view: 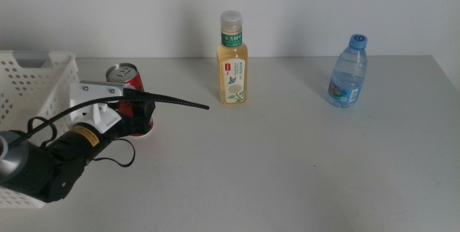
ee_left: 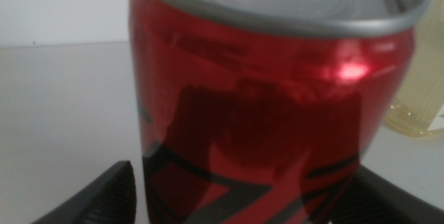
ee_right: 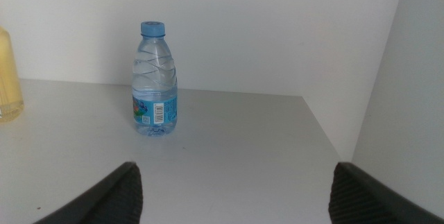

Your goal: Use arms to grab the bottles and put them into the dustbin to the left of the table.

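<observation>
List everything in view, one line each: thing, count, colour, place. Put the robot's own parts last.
cola can: one, red with a silver top, upright on the table near the basket, between the left gripper's jaws.
tea bottle: one, yellow with a green label and pale cap, upright at the table's back, mid-width.
water bottle: one, clear with a blue cap, upright at the back toward the right.
basket: one, white, perforated, at the table's left edge.
table: one, light grey-white.
left gripper: one, dark jaws either side of the can; contact unclear.
right gripper: one, dark jaws open, facing the water bottle from a distance; absent from the middle view.
</observation>
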`<move>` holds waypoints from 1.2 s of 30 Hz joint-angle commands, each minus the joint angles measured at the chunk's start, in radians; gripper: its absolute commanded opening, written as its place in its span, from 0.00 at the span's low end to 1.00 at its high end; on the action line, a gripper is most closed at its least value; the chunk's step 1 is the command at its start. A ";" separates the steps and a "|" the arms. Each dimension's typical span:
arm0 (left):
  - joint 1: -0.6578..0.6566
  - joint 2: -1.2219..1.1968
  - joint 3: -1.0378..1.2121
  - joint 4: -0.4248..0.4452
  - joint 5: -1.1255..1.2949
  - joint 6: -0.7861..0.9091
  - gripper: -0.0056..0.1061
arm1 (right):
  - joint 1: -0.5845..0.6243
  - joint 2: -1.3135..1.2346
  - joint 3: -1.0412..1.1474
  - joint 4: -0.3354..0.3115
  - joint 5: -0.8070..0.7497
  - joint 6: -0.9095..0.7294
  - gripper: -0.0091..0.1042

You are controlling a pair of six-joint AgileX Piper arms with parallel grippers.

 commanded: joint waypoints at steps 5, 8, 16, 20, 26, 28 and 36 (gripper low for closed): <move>-0.007 0.030 -0.065 -0.007 -0.168 -0.002 0.89 | -0.003 -0.021 -0.010 -0.009 -0.081 -0.010 0.91; -0.007 0.065 -0.084 -0.008 -0.195 -0.002 0.89 | -0.003 -0.021 -0.010 -0.009 -0.081 -0.010 0.91; -0.007 0.126 -0.093 -0.017 -0.302 -0.002 0.88 | -0.003 -0.021 -0.010 -0.009 -0.081 -0.010 0.91; -0.007 0.128 -0.093 -0.032 -0.311 -0.001 0.81 | -0.003 -0.021 -0.010 -0.009 -0.081 -0.010 0.91; -0.007 0.128 -0.093 -0.025 -0.321 -0.001 0.53 | -0.003 -0.021 -0.010 -0.009 -0.081 -0.010 0.91; -0.007 0.128 -0.093 -0.010 -0.321 -0.016 0.42 | -0.003 -0.021 -0.010 -0.009 -0.081 -0.010 0.91; -0.007 0.059 -0.045 0.008 -0.298 -0.031 0.18 | -0.003 -0.021 -0.010 -0.009 -0.081 -0.010 0.91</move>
